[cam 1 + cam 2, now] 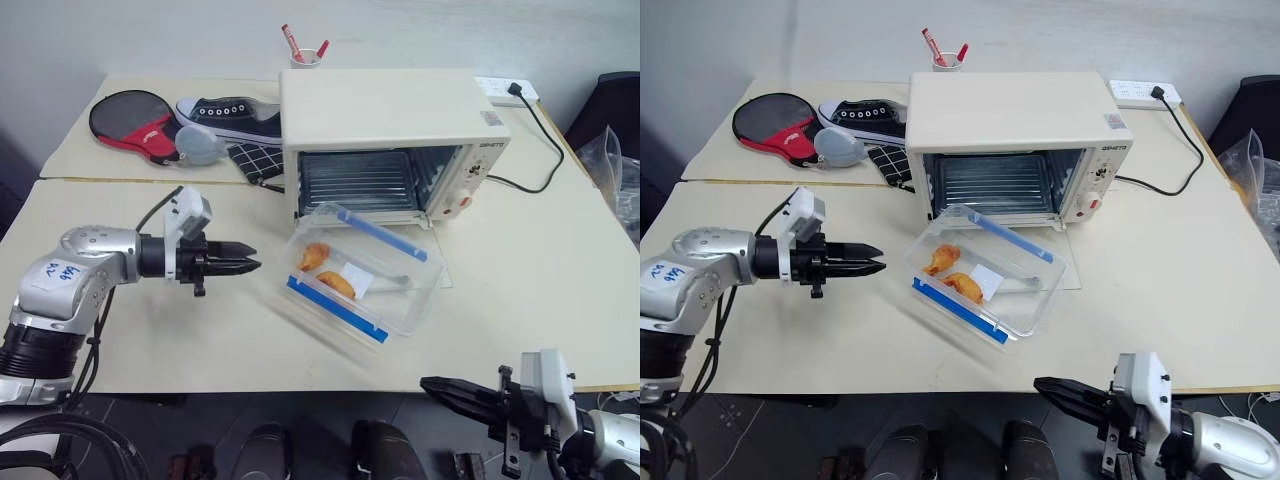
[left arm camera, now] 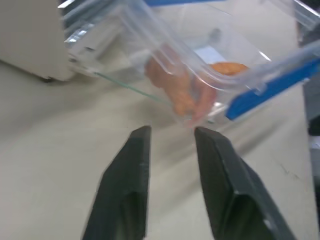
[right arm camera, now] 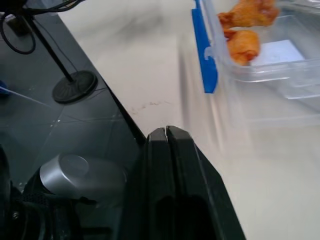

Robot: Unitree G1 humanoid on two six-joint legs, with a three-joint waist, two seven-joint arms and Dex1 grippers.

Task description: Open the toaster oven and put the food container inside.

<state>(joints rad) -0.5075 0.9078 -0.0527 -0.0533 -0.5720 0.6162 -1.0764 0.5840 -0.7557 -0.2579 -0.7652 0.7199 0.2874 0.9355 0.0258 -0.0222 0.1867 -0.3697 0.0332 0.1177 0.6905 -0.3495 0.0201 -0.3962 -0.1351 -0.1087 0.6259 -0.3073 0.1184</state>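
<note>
**Oven open, container waiting on the door**

From my seat, the desk (image 1: 150, 330) fills most of the head views, with the toaster oven (image 1: 385, 110) at upper centre, its glass door dropped flat and the rack bare inside. The food container (image 1: 362, 272) sits in the middle of the frame, tilted, its far end apparently resting on the lowered door and its near blue clip toward the desk edge; it is not yet inside.

I judge the container light and stiff, with slick clear walls (the orange pieces may slide if it tips). The long sides by the blue clips look like the best hold.

The left tool (image 1: 247, 257) hovers at centre left, its fingers a little apart, empty, just short of the container. The right tool (image 3: 166, 131) sits at the lower right, pressed together, holding nothing.

The door's glass is hard to make out under the container. The wrist views are smeared.
</note>
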